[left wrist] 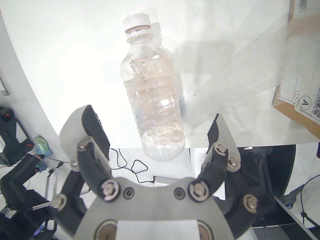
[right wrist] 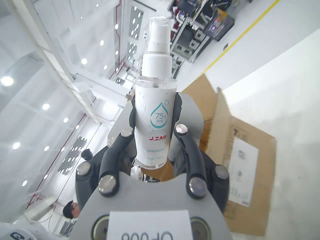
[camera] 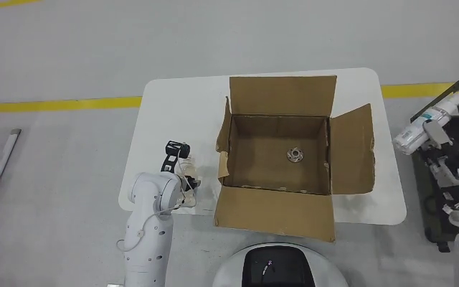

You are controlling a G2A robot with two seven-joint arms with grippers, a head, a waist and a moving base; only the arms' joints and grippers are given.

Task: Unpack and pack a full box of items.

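White table with open cardboard box; left gripper spread wide above clear bottle, gripping nothing; right gripper clamped on spray bottle.

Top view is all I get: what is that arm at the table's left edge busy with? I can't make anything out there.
Observer: A clear plastic bottle with a white cap. The left gripper has its fingers open on either side, not touching it.
Operator: And the white thing at the far right?
Observer: The right gripper is shut on a white spray bottle.
Operator: Is it capped?
Observer: Yes, a clear cap sits on top.
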